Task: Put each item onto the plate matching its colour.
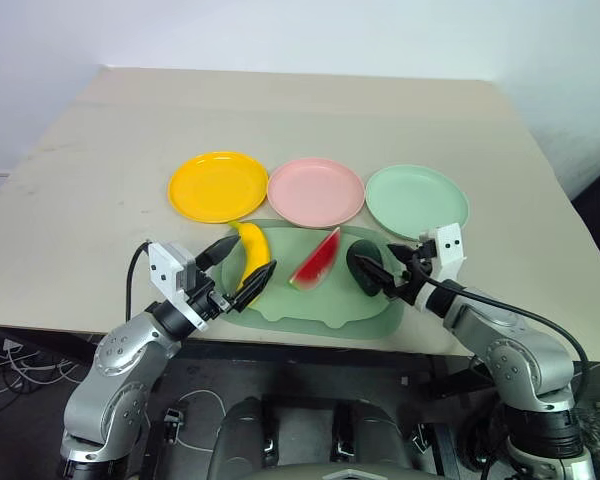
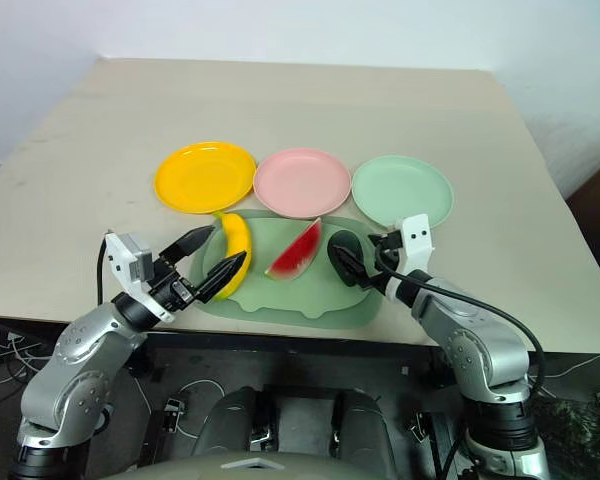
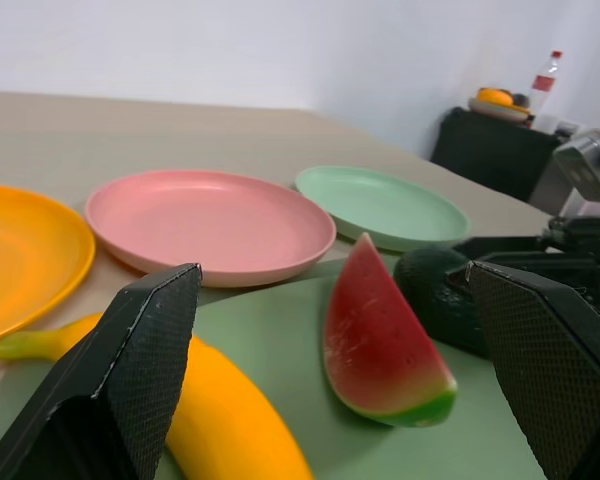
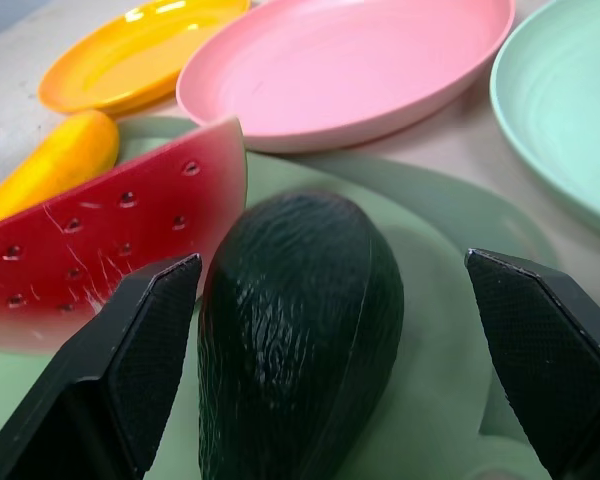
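Note:
Three plates stand in a row on the table: yellow [image 1: 218,186], pink [image 1: 316,191] and mint green [image 1: 417,201]. In front of them, on a pale green mat [image 1: 315,312], lie the yellow banana [image 1: 250,246], the red watermelon wedge [image 1: 317,262] and the dark green avocado [image 1: 363,270]. My left gripper [image 1: 254,255] is open, its fingers held level above the banana. My right gripper [image 1: 376,256] is open too, and the avocado [image 4: 300,320] lies between its fingers [image 4: 150,340] without being clamped.
The mat reaches almost to the table's front edge [image 1: 280,340]. Behind the plates the beige tabletop [image 1: 300,110] runs back to a white wall. A dark cabinet [image 3: 495,150] carrying a bottle stands off to the side.

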